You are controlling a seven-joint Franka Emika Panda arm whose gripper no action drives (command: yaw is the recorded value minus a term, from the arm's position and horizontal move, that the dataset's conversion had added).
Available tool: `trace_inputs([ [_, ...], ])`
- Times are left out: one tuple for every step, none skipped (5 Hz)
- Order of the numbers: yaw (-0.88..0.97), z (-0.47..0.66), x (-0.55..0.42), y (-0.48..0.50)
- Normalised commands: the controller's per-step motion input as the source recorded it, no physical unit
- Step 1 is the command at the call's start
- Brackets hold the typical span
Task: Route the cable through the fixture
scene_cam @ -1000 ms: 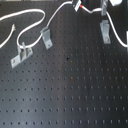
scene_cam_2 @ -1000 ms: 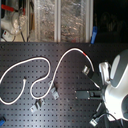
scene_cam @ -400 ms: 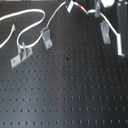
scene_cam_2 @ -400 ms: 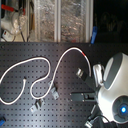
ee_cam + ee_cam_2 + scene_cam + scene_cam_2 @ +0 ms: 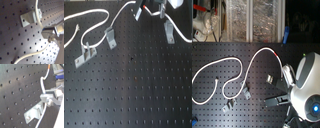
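**Cable in my tool, beside the fixture**

My tool (image 5: 51,101) is clenched on the cable (image 5: 239,62). In the first wrist view the white cord (image 5: 38,15) runs along the fixture's right edge. The cable's remaining length loops over the black pegboard counter (image 5: 139,95) past two other clips.

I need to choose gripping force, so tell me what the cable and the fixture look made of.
The cable looks like flexible white plastic-sheathed cord, smooth, with a red-orange band. The fixture looks like dull grey metal, judging by its matte sheen and sharp bent edges, though painted plastic can't be excluded.
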Motion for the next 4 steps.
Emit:
trace_inputs([
  [0.39, 0.15, -0.182, 0.116],
  [0.58, 0.15, -0.283, -0.002],
  [0.58, 0.16, -0.275, 0.012],
  [0.45, 0.20, -0.202, 0.221],
])
